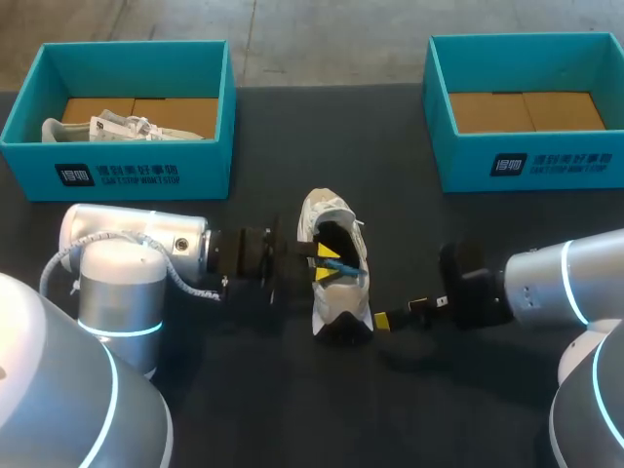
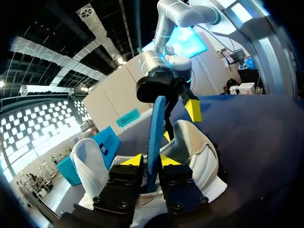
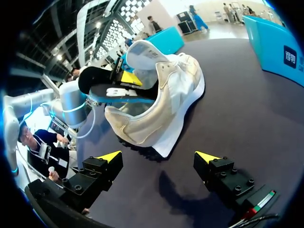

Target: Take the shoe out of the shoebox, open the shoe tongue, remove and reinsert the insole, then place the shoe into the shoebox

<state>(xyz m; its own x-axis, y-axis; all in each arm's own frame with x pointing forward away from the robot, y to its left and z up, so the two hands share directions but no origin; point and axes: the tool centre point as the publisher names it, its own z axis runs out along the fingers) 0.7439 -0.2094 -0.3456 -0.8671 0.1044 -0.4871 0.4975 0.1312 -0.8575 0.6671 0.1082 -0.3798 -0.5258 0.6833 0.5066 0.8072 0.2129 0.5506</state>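
On the dark table (image 1: 244, 409), the left gripper (image 2: 147, 160) is pinching the blue insole (image 2: 156, 128) at the mouth of the shoe (image 1: 353, 288). The right gripper (image 3: 159, 157) is hovering spread beside the sole, likely ready to brace it.

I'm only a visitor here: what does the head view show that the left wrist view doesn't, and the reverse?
Only the head view looks into the two teal cardboard shoeboxes: the left shoebox holds a second white shoe, the right shoebox only its bare cardboard floor. The left wrist view shows close up the left arm's jaws pressing both faces of the blue foam insole, standing edge-on. Both show the white sneaker on the black table and the right arm near it.
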